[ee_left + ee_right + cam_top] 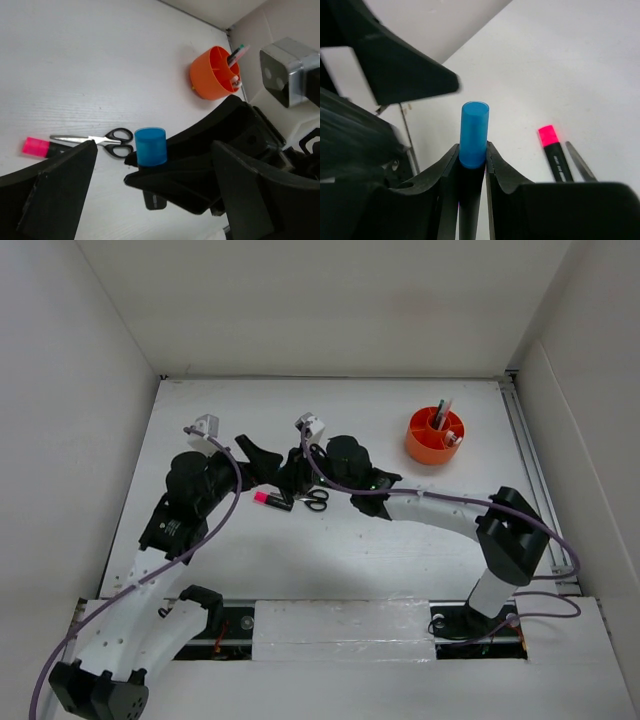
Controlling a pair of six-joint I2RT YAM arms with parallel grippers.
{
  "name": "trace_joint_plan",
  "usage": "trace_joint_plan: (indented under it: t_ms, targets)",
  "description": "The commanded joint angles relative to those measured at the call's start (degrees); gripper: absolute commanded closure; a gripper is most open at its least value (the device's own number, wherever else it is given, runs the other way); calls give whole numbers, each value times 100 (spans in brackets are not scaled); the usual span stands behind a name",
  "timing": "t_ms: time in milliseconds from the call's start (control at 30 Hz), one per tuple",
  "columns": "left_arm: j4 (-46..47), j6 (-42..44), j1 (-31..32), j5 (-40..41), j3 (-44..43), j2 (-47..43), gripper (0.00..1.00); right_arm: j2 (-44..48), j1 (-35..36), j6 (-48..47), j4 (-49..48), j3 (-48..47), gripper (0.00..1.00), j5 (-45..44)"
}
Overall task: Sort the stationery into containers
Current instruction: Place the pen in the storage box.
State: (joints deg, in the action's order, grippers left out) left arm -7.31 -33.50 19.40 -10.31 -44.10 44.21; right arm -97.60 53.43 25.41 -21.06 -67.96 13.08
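Observation:
My right gripper is shut on a black marker with a blue cap, held above the table; the cap also shows in the left wrist view. My left gripper is open and empty, right beside the right gripper, its fingers spread on either side of it. A pink-capped black marker and black-handled scissors lie on the white table just below the two grippers. The orange pot stands at the back right with pens upright in it.
White walls enclose the table on the left, back and right. A metal rail runs along the table's right edge. The right arm stretches across the middle of the table, and the left arm's purple cable arcs over its left side.

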Motion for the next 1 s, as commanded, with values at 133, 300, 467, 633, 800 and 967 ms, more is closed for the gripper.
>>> trace_joint_plan:
  t_ms: [133,300,467,633,800,967]
  targets:
    - [-1058,220,11,1002,-1274,-211,0,767,-728,-422,-101,441,100,-437]
    - [-2080,273,11,2829,-1576,-26,0,1278,-1561,-773,435,512,100,-1427]
    - [-1924,431,11,3008,-918,-219,0,1349,-2213,-1143,796,241,100,-2590]
    - [-1888,432,11,3070,-890,-474,0,1173,-2802,-1617,937,-41,100,-3232]
    - [-1800,607,11,2578,-837,-396,0,1068,-3417,-2136,262,72,100,-3085]
    - [-1739,660,11,2305,-837,-255,0,1007,-3918,-2338,-354,213,100,-2732]
